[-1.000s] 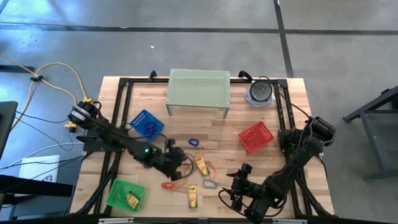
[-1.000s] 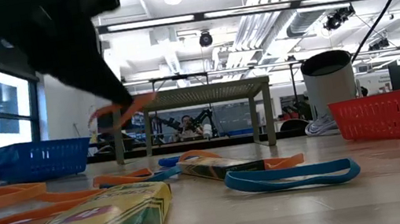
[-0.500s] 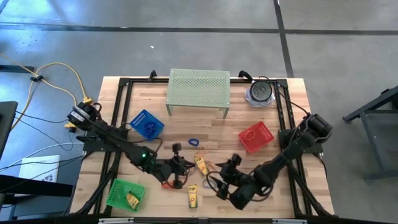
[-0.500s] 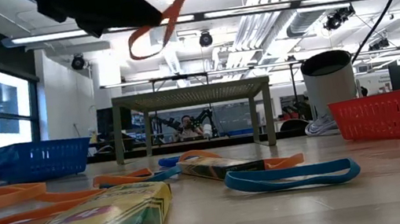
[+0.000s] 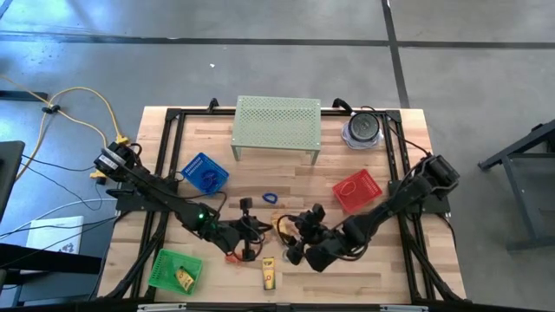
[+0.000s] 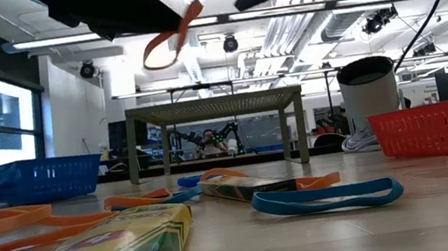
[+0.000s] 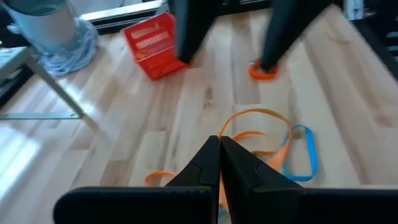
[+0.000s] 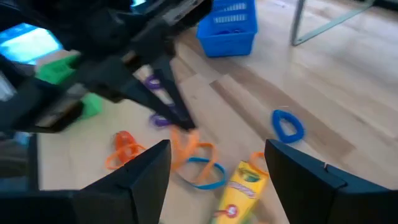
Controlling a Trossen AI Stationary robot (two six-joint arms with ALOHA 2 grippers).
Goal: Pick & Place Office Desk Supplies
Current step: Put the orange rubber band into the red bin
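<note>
Our left gripper is pinched tight on an orange band, dangling floppy and featherlight above the table's middle. Right gripper hovers close by, jaws wide, empty. We'd grab these loops anywhere along the strand.
</note>
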